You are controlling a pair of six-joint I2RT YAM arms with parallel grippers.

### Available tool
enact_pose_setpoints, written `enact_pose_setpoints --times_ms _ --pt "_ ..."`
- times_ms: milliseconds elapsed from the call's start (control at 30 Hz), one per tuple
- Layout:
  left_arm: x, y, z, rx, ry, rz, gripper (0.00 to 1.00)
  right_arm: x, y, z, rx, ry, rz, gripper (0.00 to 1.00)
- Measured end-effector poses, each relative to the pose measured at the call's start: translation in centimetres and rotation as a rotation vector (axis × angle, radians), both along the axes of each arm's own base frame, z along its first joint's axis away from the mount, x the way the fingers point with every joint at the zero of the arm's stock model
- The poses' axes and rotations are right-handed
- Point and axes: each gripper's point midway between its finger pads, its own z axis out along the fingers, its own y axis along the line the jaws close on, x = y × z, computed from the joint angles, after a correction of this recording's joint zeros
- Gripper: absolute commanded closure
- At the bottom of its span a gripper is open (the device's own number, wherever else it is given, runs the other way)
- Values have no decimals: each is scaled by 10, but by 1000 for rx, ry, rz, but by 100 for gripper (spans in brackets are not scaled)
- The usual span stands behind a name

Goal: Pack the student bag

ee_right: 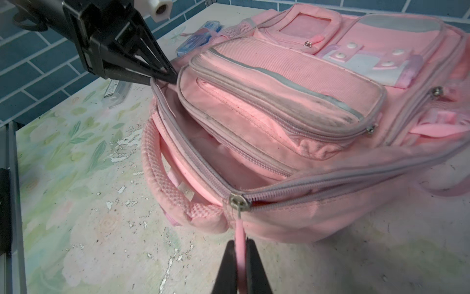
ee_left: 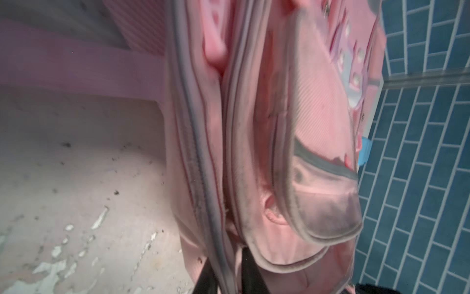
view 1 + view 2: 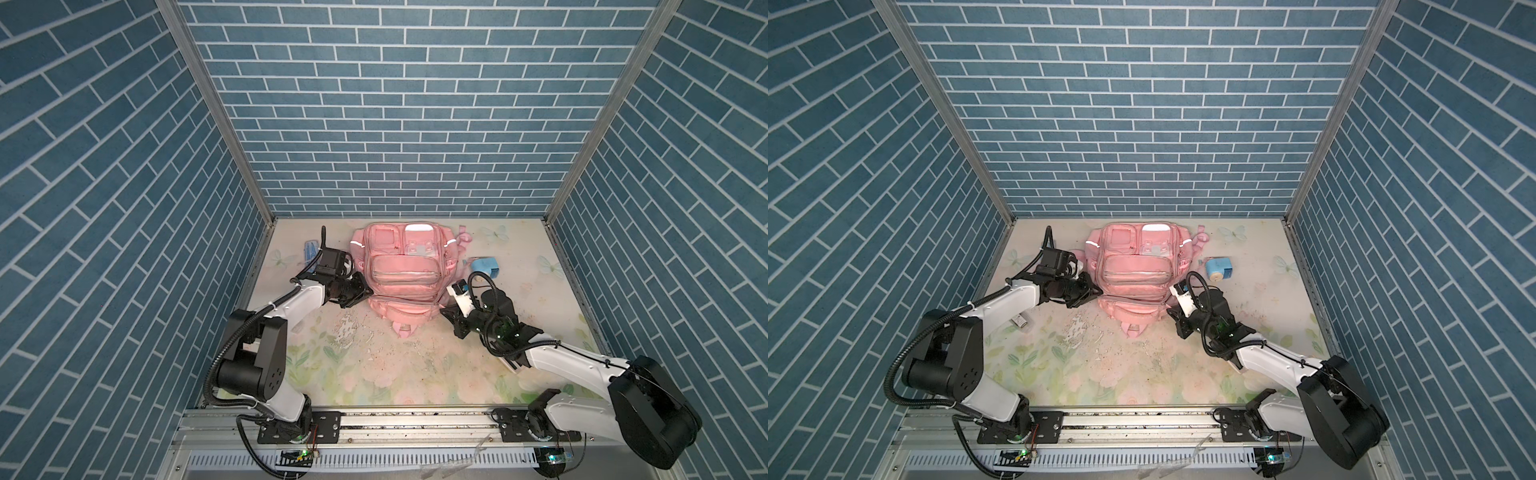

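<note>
student bag (image 1: 279, 96): grimy woven cloth | zipper slider (image 1: 237, 203): metal | zipper pull (image 1: 240, 250): smooth | table (image 1: 76, 229): matt, flaking

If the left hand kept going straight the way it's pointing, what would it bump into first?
Probably the student bag: the tips of the left hand are right at its open zipper edge.

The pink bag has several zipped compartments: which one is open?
The big main compartment beside the padded handle: it gapes, and the right fingers pinch its pink zip pull. The front pockets are zipped shut.
</note>
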Motion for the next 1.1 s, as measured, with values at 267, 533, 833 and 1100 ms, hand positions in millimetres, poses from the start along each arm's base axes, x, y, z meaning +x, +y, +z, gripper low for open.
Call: enact_pose_setpoints --times_ms 267,533,833,1100 --pt "-34 -20 57 15 -151 117 49 0 7 -8 -16 5 -14 100" --pt "-88 -83 50 -191 -55 238 45 -5 5 -6 -11 -27 -22 100" --pt "-100 -133 18 -282 77 382 45 -21 6 -7 -23 -67 7 100" --pt "-91 -161 17 -330 106 429 45 -31 3 -13 -43 -104 29 100"
